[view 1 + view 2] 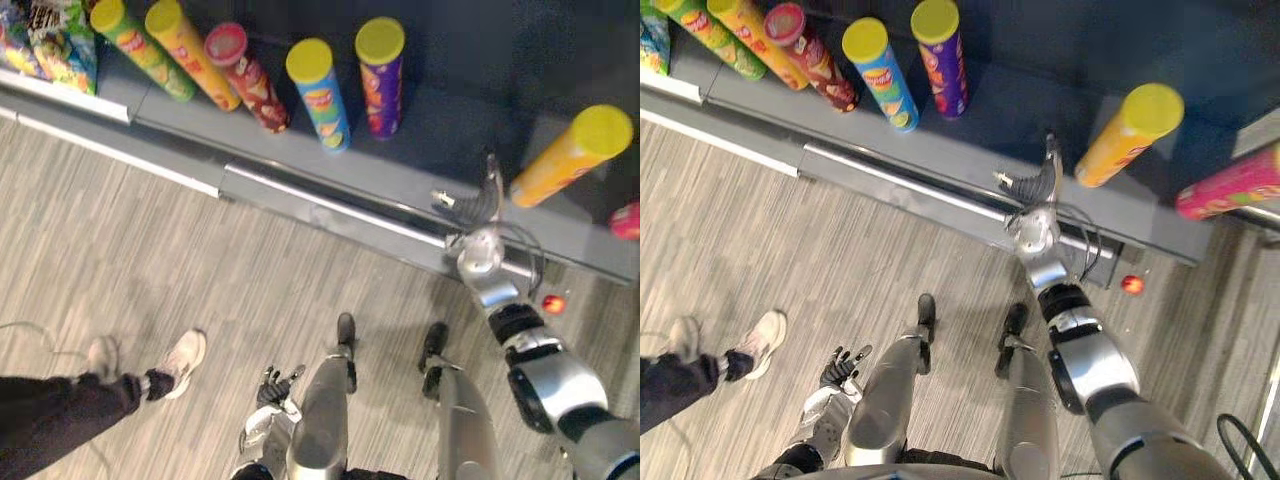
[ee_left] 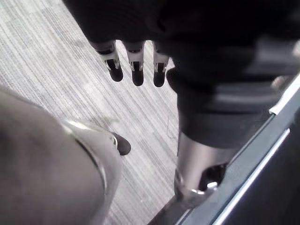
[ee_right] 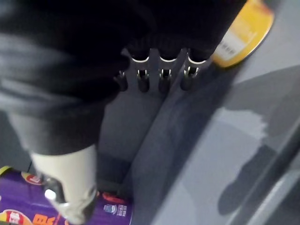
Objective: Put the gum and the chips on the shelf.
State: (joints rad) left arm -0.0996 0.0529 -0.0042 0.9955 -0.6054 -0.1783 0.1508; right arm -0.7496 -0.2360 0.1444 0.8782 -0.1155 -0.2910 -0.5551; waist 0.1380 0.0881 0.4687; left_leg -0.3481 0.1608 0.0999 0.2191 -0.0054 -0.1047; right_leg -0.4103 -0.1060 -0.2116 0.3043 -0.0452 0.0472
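several round-lidded chip cylinders (image 1: 318,95) — glossy — on a smooth grey shelf (image 1: 400,175).

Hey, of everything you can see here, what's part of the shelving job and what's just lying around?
Job: shelf; orange chip can beside the open right hand; row of five chip cans to its left.
Lying about: snack bags; person's shoe; small red thing on the floor, too small to identify; left hand, hanging low.

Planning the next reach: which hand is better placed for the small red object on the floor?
Right: the right hand reaches over the shelf, near the small red object; the left hand hangs far off.
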